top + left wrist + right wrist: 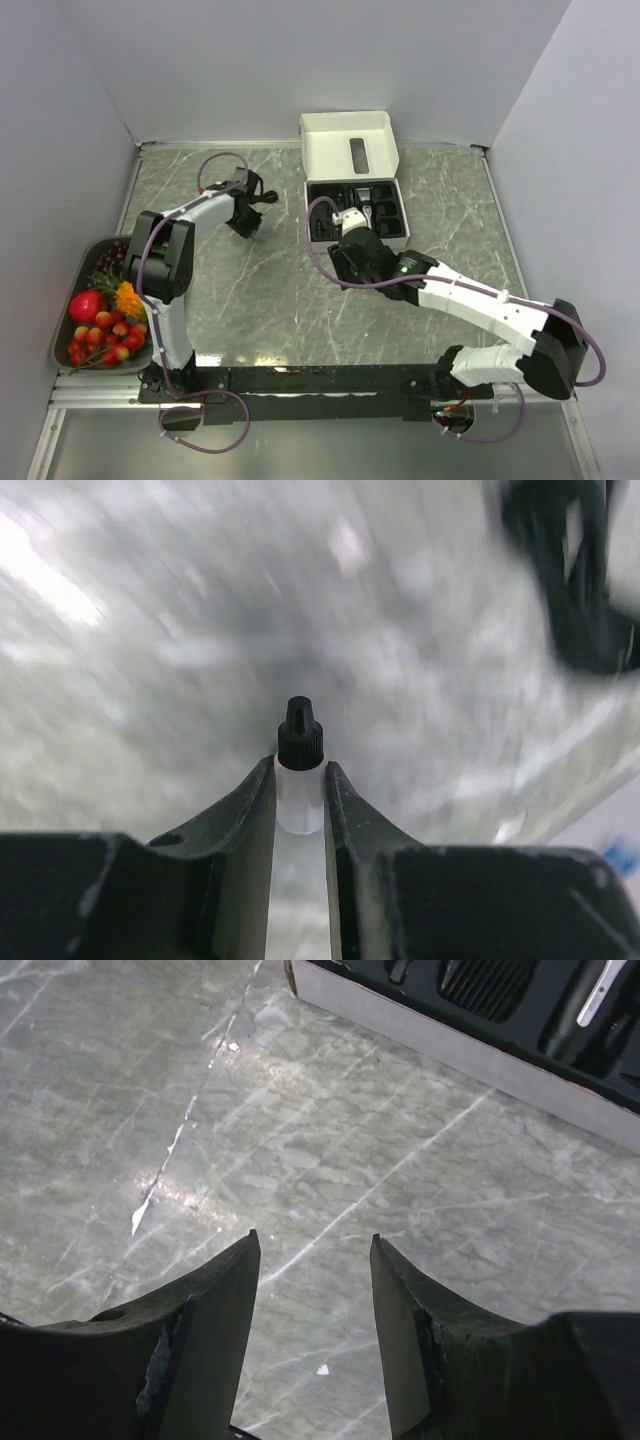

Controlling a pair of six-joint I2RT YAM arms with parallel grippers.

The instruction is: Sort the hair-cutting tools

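- My left hand is clenched on a small clear bottle with a black cap. The bottle sits between the fingers and the cap pokes past the tips, over the desk.
- One black cable, blurred, lies up-right of that hand and apart from it.
- My right hand is released with nothing between the fingers, above the desk and near the open white box.
- In the box: one black-and-silver clipper, one ribbed black comb guard.
- Count: one bottle, one cable, one box.
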